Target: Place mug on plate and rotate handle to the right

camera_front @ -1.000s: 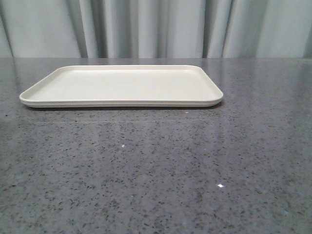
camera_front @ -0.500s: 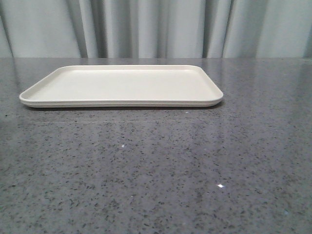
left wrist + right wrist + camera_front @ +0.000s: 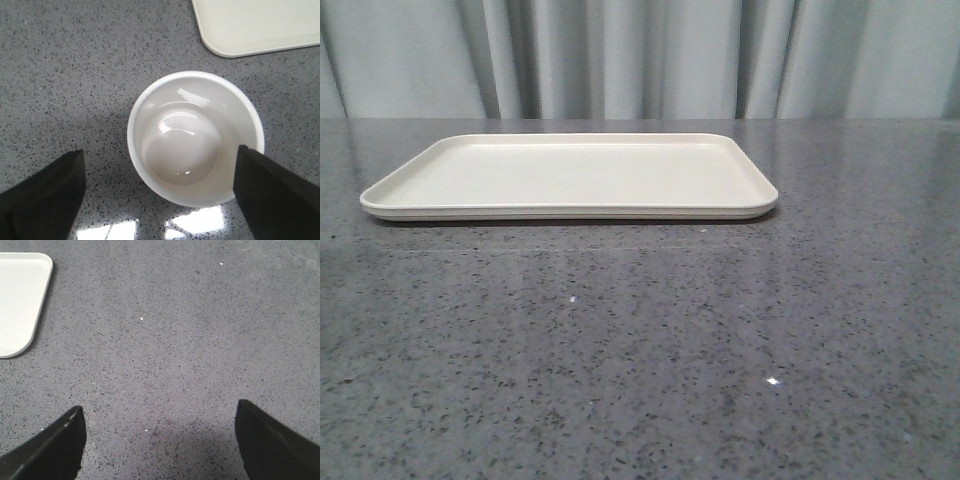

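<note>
One mug (image 3: 195,137) is sitting upright on the grey worktop (image 3: 640,350), just off a corner of the plate (image 3: 260,25), under the left end effector (image 3: 160,192), whose fingers are spreading wide, one overlapping the rim. It is looking glossy, rigid, probably slippery and breakable; gripping across the wall seems safest, its handle being hidden. The right end effector (image 3: 160,437) is gaping wide over bare worktop. Nothing is blocking the way.

A staged test or laboratory bench is indicated rather than a home. A polished grey speckled stone-look table (image 3: 640,350) is seen, closed off behind by a plain pale pleated curtain (image 3: 640,55). No household furnishings are visible.
</note>
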Controlling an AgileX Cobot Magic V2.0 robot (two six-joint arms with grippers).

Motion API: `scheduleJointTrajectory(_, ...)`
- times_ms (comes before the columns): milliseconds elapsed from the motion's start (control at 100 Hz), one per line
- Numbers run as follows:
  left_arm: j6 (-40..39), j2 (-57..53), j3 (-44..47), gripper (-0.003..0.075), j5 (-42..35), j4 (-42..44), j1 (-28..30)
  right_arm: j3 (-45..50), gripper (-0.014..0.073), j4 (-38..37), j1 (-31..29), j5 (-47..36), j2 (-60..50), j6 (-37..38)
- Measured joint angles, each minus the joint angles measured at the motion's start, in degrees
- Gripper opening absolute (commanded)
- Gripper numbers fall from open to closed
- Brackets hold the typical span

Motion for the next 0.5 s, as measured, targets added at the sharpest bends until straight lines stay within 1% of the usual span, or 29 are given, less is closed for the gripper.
scheduleJointTrajectory(240,0.0,8.1,0.0,0.0586,-0.2,0.7,0.0,0.0,0.0605,0.0,0.0,0.0,0.0,0.1)
scheduleJointTrajectory(430,0.0,12.3,0.0,0.0585,-0.6,2.4,0.0,0.0,0.0605,0.0,0.0,0.0,0.0,0.1)
scheduleJointTrajectory(500,0.0,13.2,0.0,0.0561,-0.9,2.6,0.0,0.0,0.0605,0.0,0.0,0.0,0.0,0.1)
